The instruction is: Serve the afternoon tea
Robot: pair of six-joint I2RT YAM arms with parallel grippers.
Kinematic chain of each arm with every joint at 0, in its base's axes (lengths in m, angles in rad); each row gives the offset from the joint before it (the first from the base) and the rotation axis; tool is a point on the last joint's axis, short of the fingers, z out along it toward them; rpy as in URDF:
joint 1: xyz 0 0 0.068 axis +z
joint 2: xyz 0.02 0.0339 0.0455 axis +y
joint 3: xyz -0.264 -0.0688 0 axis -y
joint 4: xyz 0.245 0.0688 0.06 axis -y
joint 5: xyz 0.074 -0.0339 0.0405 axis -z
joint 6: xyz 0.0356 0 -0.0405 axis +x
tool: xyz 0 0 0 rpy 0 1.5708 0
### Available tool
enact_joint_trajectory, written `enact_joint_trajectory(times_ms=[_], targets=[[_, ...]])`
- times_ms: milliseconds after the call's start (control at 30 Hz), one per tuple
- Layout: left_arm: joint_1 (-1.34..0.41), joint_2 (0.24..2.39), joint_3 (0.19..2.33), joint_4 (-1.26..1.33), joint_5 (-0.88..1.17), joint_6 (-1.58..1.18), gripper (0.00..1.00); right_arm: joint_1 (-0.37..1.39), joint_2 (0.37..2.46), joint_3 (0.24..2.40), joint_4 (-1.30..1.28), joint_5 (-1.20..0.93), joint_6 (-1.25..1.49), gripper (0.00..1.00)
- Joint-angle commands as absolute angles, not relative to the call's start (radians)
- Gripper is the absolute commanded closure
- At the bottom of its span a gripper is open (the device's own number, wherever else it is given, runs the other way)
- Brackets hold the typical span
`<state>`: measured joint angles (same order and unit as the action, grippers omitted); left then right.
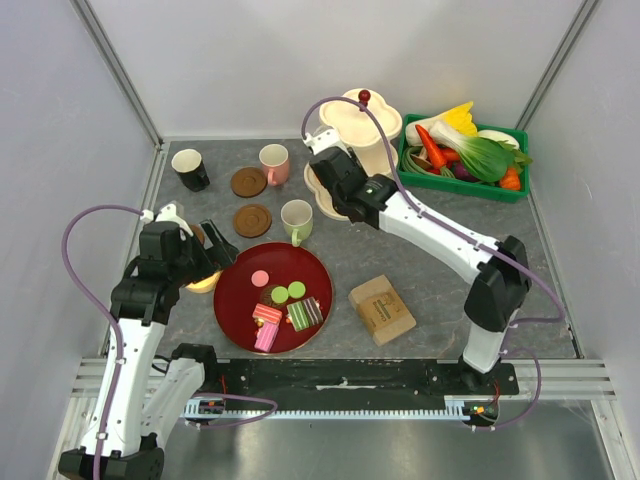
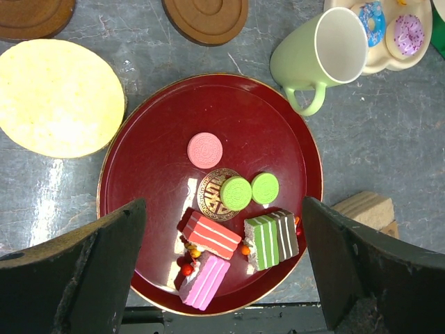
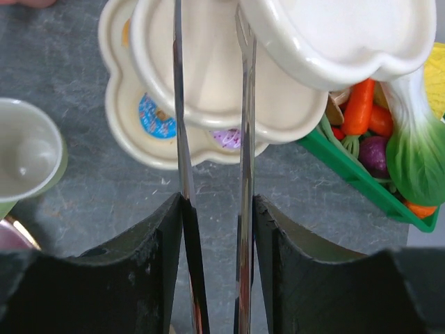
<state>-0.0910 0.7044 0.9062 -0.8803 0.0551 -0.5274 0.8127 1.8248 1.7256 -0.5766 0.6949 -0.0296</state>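
Dark-red tray (image 2: 149,139), pale-green mug (image 2: 295,62), green-and-brown striped cake slice (image 2: 271,240).

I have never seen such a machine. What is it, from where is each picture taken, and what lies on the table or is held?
These are two robot arms with two-finger grippers. One picture looks down from above; the other two come from wrist cameras. On the table lie a red tray with cake slices and macarons, a black mug, a pink mug, a green mug, three brown coasters, a tiered stand with donuts, a tan block and a green crate of toy vegetables. The left gripper hangs open and empty near the tray. The right gripper pinches metal tongs aimed at the stand.
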Motion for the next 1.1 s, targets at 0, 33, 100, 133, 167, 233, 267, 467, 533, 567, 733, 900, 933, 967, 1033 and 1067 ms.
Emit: enact_joint_trajectory(times_ms=[0, 33, 100, 133, 167, 233, 267, 467, 533, 567, 733, 900, 933, 967, 1033, 1067], targets=[[-0.089, 0.709, 0.927, -0.854, 0.064, -0.499, 0.02, 0.863, 1.698, 1.665, -0.543, 0.65, -0.003, 0.49], [-0.089, 0.709, 0.927, -0.853, 0.064, -0.502, 0.02, 0.876, 1.68, 1.655, -0.552, 0.643, -0.002, 0.49], [-0.089, 0.709, 0.927, -0.853, 0.064, -0.503, 0.02, 0.917, 1.646, 1.632, -0.567, 0.644, -0.002, 0.49], [-0.092, 0.709, 0.927, -0.853, 0.064, -0.503, 0.02, 0.943, 1.625, 1.62, -0.571, 0.659, -0.002, 0.49], [-0.089, 0.709, 0.927, -0.854, 0.066, -0.503, 0.02, 0.975, 1.606, 1.608, -0.572, 0.678, -0.002, 0.49], [-0.089, 0.709, 0.927, -0.854, 0.066, -0.503, 0.02, 1.037, 1.571, 1.592, -0.59, 0.715, -0.002, 0.49], [-0.09, 0.709, 0.927, -0.856, 0.067, -0.503, 0.02, 1.064, 1.557, 1.588, -0.598, 0.719, 0.0, 0.49], [-0.089, 0.7, 0.937, -0.874, 0.064, -0.514, 0.02, 1.202, 1.486, 1.539, -0.646, 0.666, 0.051, 0.49], [-0.089, 0.69, 0.949, -0.891, 0.046, -0.514, 0.02, 1.25, 1.488, 1.534, -0.669, 0.635, 0.061, 0.49], [-0.089, 0.684, 0.96, -0.905, 0.035, -0.517, 0.02, 1.274, 1.491, 1.529, -0.678, 0.629, 0.06, 0.49], [-0.089, 0.647, 0.992, -0.946, 0.005, -0.52, 0.02, 1.344, 1.549, 1.532, -0.739, 0.621, 0.068, 0.48], [-0.089, 0.626, 0.994, -0.963, 0.005, -0.522, 0.02, 1.365, 1.644, 1.526, -0.744, 0.56, 0.072, 0.47], [-0.09, 0.623, 0.993, -0.966, 0.005, -0.52, 0.02, 1.368, 1.66, 1.526, -0.738, 0.546, 0.074, 0.46], [-0.089, 0.621, 0.989, -0.969, 0.003, -0.52, 0.02, 1.37, 1.676, 1.525, -0.732, 0.54, 0.072, 0.46], [-0.089, 0.62, 0.985, -0.973, 0.003, -0.519, 0.02, 1.371, 1.706, 1.523, -0.72, 0.522, 0.069, 0.46], [-0.089, 0.62, 0.982, -0.973, 0.003, -0.52, 0.02, 1.371, 1.726, 1.525, -0.716, 0.52, 0.066, 0.46]])
